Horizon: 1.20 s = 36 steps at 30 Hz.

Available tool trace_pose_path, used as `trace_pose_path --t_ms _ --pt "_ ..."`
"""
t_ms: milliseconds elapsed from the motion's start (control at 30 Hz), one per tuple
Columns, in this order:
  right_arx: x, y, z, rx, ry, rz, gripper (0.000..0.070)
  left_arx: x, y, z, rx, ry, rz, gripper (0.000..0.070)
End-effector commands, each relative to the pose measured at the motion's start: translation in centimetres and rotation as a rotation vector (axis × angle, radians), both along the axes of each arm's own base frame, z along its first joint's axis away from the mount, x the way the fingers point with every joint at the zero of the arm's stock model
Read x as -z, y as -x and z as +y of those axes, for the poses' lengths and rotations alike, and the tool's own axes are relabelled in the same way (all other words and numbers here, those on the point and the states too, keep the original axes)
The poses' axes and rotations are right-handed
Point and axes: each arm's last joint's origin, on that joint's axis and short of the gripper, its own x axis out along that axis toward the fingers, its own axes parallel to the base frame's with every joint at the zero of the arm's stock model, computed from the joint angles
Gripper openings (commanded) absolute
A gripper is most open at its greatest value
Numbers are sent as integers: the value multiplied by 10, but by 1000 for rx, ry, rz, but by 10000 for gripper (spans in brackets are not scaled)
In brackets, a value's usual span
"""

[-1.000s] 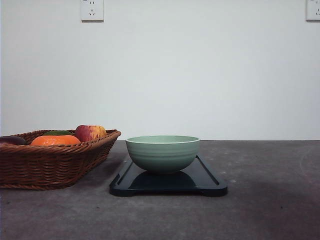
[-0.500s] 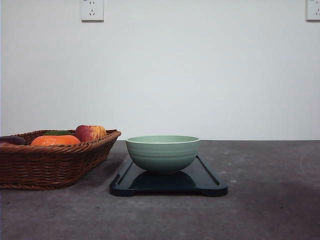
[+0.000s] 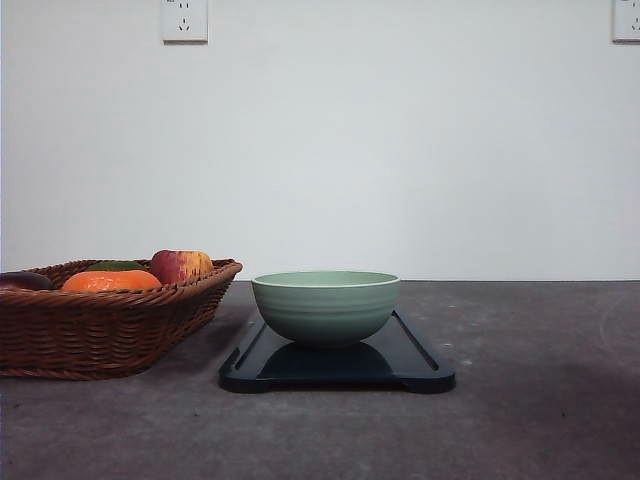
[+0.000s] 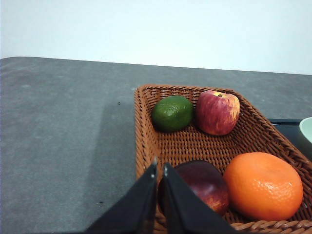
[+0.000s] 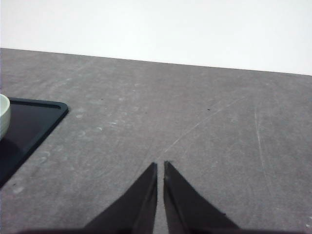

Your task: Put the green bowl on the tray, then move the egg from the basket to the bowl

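Nothing has moved: pale sage-green ceramic bowl (image 3: 325, 305) sits on the dark rectangular tray (image 3: 415, 365); both grippers (image 4: 160, 168) (image 5: 160, 166) closed, empty; egg transfer pending.

The green bowl (image 3: 325, 306) stands upright on the tray (image 3: 337, 368), toward its far end. Left of the tray, close beside it on the bench (image 3: 540, 400), sits the basket (image 3: 100, 330) holding fruit.

A plain white wall (image 3: 400, 150) stands behind a dark grey table (image 3: 540, 400) with a mottled, scuffed top. Two white sockets sit high on the wall, one left (image 3: 184, 20), one at the right edge (image 3: 626, 20). Light is soft and even.
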Motion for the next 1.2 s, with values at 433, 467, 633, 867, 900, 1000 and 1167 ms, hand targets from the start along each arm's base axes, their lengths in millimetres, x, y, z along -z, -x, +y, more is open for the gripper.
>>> trace_pose_path --t_ms 433,467,633,867,900,1000,1167 --pt "0 0 0 1 -13 -8 15 5 -1 0 -5 7 7 13" --pt "0 0 0 1 -13 -8 15 5 -1 0 -5 7 7 13" --pt "0 0 0 1 -13 -8 15 5 -1 0 -5 7 7 13" --pt "0 0 0 1 -13 -8 15 5 -1 0 -5 7 7 13" --pt "0 0 0 1 -13 -8 15 5 -1 0 -5 7 7 13" --pt "0 0 0 1 -13 -8 15 5 -1 0 -5 7 7 13" --pt "0 0 0 1 -13 -8 15 5 -1 0 -5 7 7 13"
